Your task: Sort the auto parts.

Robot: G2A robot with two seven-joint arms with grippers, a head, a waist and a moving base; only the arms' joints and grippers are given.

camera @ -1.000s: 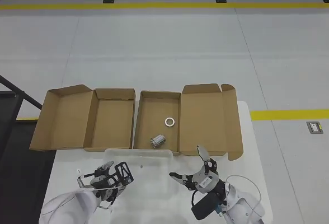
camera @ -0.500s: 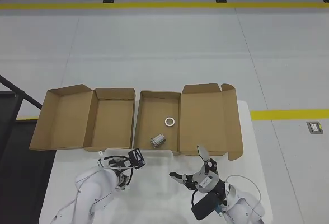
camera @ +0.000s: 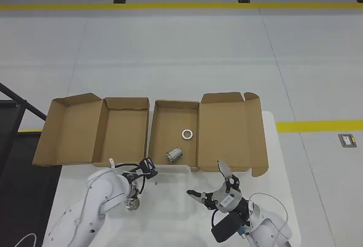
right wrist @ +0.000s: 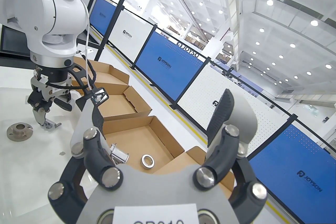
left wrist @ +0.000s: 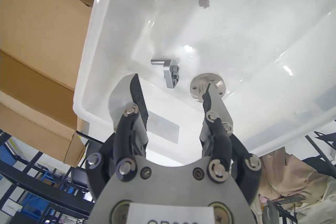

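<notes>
From above, a flat silver ring (camera: 186, 133) and a ribbed silver cylinder (camera: 173, 154) lie in a brown cardboard box (camera: 169, 123) just beyond the right pincer (camera: 206, 180), which is spread and holding nothing. The left wrist view has the left pincer (left wrist: 171, 82) released inside a translucent white plastic tub (left wrist: 84, 72), with a small silver L-shaped bracket (left wrist: 170, 74) just at its tips and a round silver flange (left wrist: 197, 83) just beside one. The right wrist view agrees that neither is gripped, so seemingly two parts are sorted and two are left.

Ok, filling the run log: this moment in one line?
left gripper open at bracket | flange beside, in clear bin | right gripper open, empty
</notes>
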